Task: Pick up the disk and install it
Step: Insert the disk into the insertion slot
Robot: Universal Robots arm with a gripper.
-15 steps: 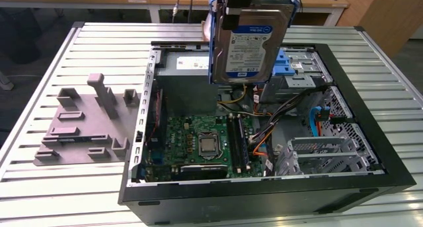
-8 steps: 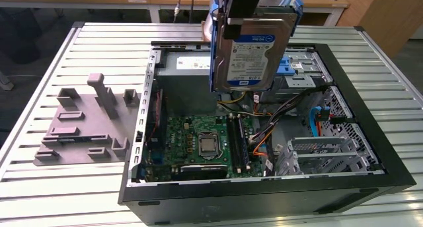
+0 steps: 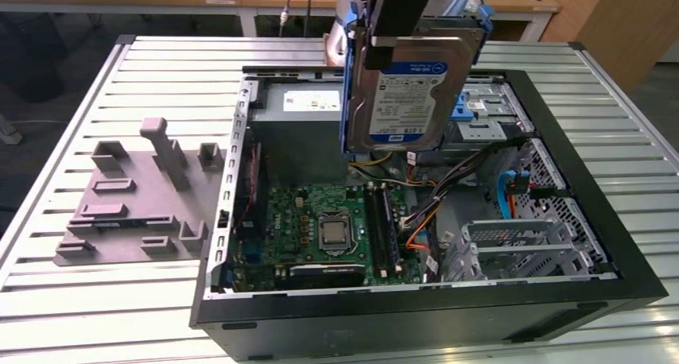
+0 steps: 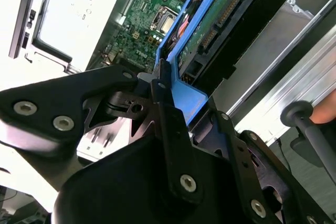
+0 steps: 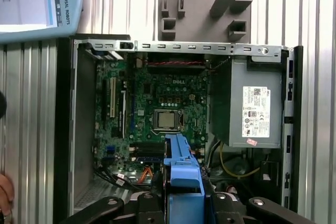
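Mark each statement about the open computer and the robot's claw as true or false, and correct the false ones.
1. The claw grips the disk by its blue bracket. True.
2. The disk lies flat on the motherboard. False: it hangs upright in the claw, raised over the open computer case.
3. A grey moulded plate lies on the slatted table, on the exterior view's left of the case. True.
4. The grey box with the white sticker sits outside the case. False: it sits inside the case, beside the motherboard.
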